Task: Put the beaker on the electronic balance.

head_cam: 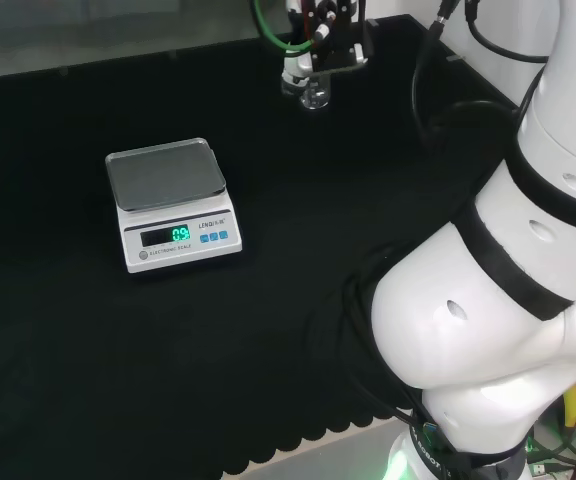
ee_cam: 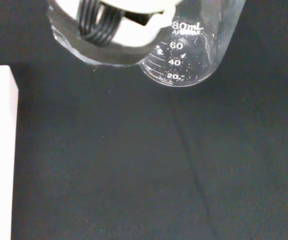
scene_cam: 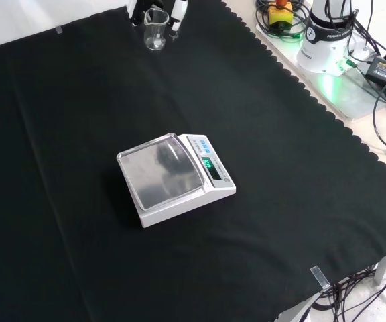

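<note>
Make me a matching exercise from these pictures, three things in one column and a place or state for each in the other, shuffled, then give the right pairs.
Things:
1. beaker
2. electronic balance
3. robot hand

Places or states:
A. stands mid-cloth with a bare pan and a lit green display
B. comes in at the top edge of the front view, right beside the clear glass
C. clear, empty, near the far edge of the cloth in the front view

Pairs: 1-C, 2-A, 3-B
</note>
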Tool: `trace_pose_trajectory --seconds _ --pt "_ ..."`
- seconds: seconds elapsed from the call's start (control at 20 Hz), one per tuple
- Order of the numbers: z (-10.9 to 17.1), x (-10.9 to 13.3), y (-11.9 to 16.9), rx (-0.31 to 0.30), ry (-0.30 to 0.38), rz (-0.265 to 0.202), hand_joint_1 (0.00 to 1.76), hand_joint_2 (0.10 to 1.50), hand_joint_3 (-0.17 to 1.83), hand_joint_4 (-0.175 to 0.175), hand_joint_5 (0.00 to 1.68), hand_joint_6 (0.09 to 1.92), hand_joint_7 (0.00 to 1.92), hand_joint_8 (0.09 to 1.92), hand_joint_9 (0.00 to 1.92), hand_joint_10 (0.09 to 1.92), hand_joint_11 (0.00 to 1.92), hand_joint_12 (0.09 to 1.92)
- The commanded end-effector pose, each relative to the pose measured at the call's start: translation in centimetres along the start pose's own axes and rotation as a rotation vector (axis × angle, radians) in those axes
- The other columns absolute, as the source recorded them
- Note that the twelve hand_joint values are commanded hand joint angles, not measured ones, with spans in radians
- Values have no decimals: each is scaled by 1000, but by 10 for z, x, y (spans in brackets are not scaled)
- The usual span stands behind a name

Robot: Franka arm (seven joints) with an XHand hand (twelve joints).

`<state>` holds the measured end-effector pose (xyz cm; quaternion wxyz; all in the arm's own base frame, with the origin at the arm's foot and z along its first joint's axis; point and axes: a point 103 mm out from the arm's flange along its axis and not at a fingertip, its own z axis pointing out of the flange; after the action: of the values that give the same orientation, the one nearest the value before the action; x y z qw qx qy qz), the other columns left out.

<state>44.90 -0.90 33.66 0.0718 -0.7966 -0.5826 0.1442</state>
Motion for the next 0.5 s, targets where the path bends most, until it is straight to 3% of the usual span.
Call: trace_pose_trajectory --seconds 0.05,0.5 --pt "0 -5 3 6 3 -3 1178 1009 98 -175 1085 832 1016 801 1406 149 1512 582" --pt "1 18 15 5 13 -43 1178 1011 93 -175 1087 829 1013 801 1408 147 1517 580"
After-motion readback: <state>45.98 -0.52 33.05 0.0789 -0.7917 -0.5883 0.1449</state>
